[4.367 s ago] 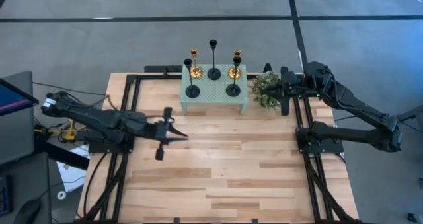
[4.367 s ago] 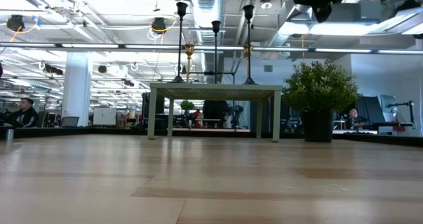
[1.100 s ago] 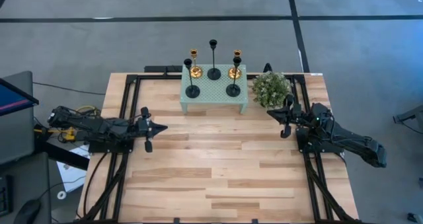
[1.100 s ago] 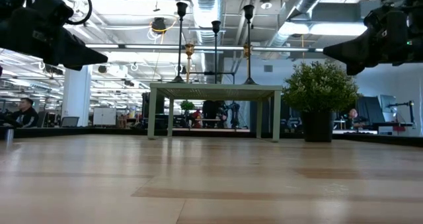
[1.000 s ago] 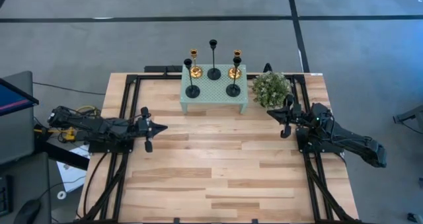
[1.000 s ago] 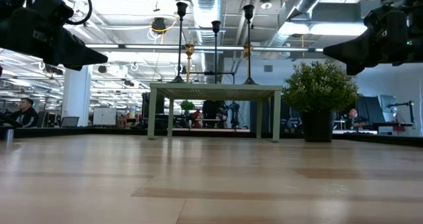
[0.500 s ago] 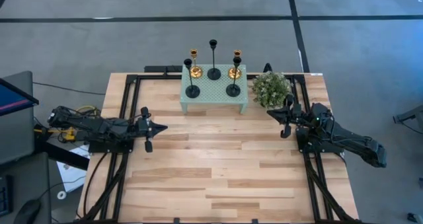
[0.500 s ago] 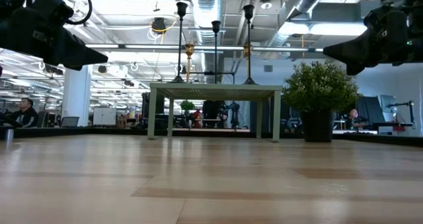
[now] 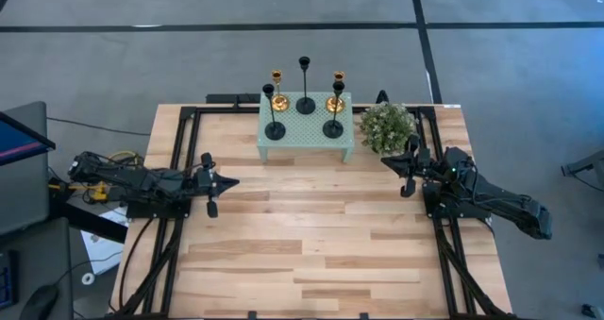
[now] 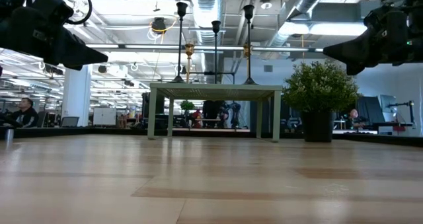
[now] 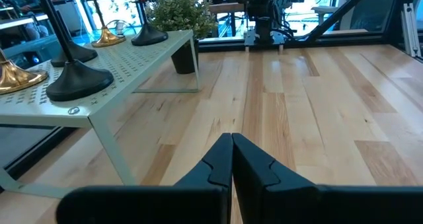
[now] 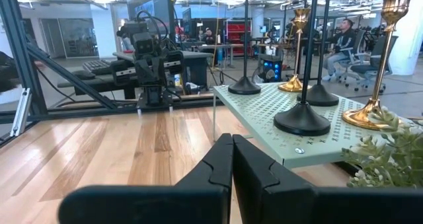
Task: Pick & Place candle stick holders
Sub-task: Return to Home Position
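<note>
Fingers (image 11: 218, 163) of left gripper (image 9: 229, 180): pinched together, empty, above the tabletop's (image 9: 311, 244) left edge.
Candle stick holders (image 9: 305, 104): all five upright on the mint stand (image 9: 304, 139), far edge, middle.
Potted plant (image 9: 387, 126): just right of the stand.
Right gripper (image 9: 387, 160): clenched, empty, near the plant by the right edge.
Remaining: placing looks finished; nothing blocks the arms parking.

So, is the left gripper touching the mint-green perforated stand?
Apart. The high view shows bare wooden table between the left gripper and the mint-green perforated stand.

Open across tabletop (image 9: 311, 235) from centre to 6 o'clock; blocked at 12 o'clock by stand (image 9: 302, 133), candle stick holders (image 9: 305, 104), plant (image 9: 387, 126).
</note>
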Robot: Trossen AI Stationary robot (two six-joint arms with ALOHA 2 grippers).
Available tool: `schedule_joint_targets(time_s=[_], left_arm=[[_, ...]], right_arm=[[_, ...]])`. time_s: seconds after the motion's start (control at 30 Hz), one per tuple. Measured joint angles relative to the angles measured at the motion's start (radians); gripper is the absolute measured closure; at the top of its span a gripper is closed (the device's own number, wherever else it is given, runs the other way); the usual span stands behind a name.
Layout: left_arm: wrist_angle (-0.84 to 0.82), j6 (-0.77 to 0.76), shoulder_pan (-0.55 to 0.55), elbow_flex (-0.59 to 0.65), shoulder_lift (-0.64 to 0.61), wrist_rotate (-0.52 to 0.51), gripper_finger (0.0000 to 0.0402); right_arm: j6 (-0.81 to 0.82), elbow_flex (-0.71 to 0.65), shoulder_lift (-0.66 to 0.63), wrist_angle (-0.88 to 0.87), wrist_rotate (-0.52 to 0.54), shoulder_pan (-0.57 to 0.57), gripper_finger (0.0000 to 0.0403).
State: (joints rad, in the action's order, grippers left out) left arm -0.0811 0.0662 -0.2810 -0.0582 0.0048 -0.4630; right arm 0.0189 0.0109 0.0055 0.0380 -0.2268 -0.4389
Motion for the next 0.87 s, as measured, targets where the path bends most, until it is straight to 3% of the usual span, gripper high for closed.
schedule_joint_targets(time_s=[0.87], left_arm=[[0.016,0.0,0.0,0.0,0.0,0.0,0.0395]], right_arm=[[0.0,0.0,0.0,0.0,0.0,0.0,0.0403]])
